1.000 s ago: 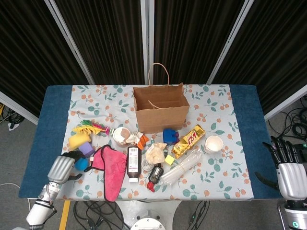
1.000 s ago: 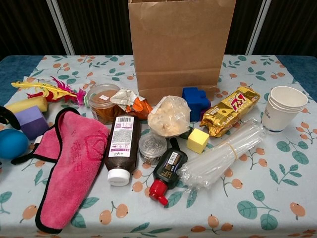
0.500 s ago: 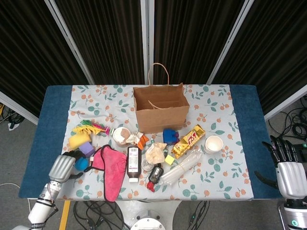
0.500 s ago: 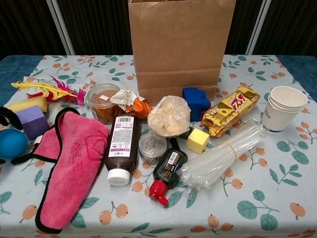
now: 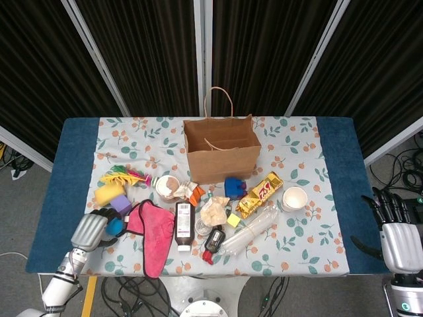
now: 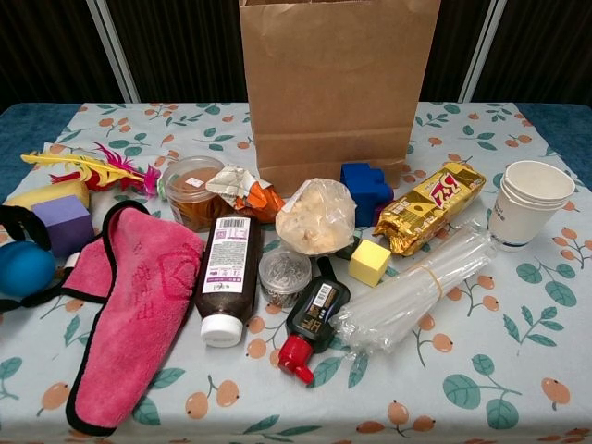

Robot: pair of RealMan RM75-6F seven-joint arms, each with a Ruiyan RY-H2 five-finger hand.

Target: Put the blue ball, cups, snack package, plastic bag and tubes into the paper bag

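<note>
1. Left hand (image 5: 89, 231) sits at the near-left corner of the table (image 5: 337, 142), its dark fingers (image 6: 14, 222) wrapped around the blue ball (image 6: 23, 268); the ball is in its grasp, just left of the pink cloth (image 6: 129, 314).
2. Right hand (image 5: 400, 241) hangs off the table's right edge, fingers spread and straight, nothing in them.
3. Paper bag (image 6: 338, 88) stands upright at the back centre, mouth open at the top.
4. Stacked cups (image 6: 527, 203) stand upright on the right, well apart from the bag.
5. Gold snack package (image 6: 430, 208) lies tilted between the cups and the blue block (image 6: 365, 190).
6. Clear tubes (image 6: 416, 287) lie bundled diagonally in front of the snack package, just beside the yellow cube (image 6: 370, 262).
7. Plastic bag (image 6: 314, 217) with pale contents rests in front of the paper bag, near the brown bottle (image 6: 225, 277).
8. Purple block (image 6: 63, 225) sits just beyond the ball, touching the cloth's edge.
</note>
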